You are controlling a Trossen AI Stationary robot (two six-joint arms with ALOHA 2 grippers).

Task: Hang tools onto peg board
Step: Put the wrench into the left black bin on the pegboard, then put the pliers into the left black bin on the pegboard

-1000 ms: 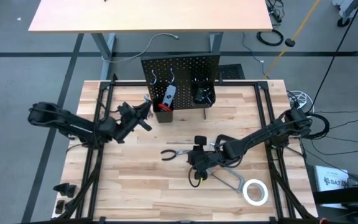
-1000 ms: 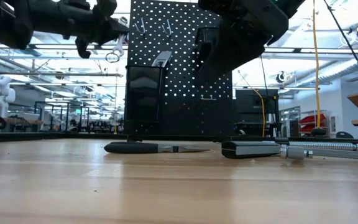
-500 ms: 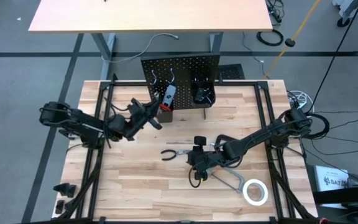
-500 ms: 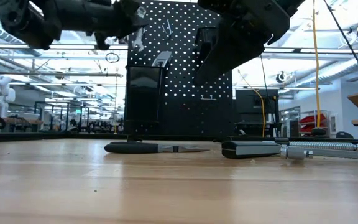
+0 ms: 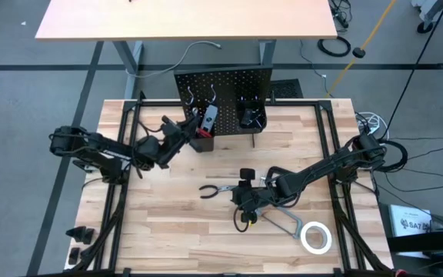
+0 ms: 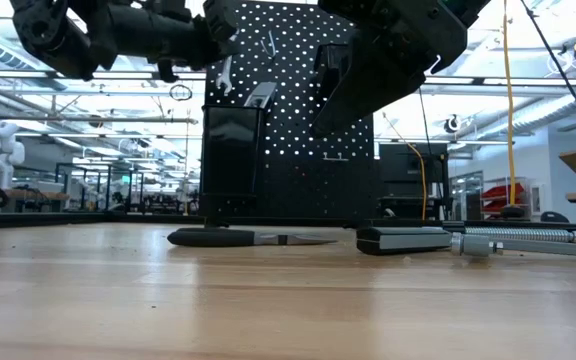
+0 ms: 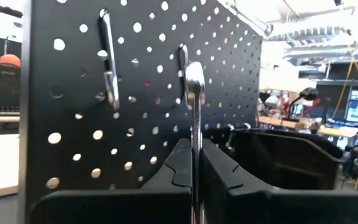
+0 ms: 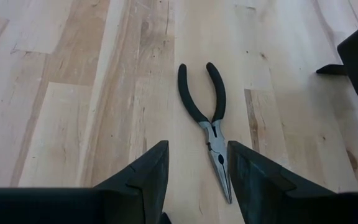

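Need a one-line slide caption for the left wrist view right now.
Left gripper shut on the silver wrench, its head at a silver hook on the peg board.

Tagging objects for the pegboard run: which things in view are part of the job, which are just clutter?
Job:
- peg board
- wrench in left claw
- pliers under the open right claw
- hacksaw
- tape roll

Lying about:
- second table
- floor cables
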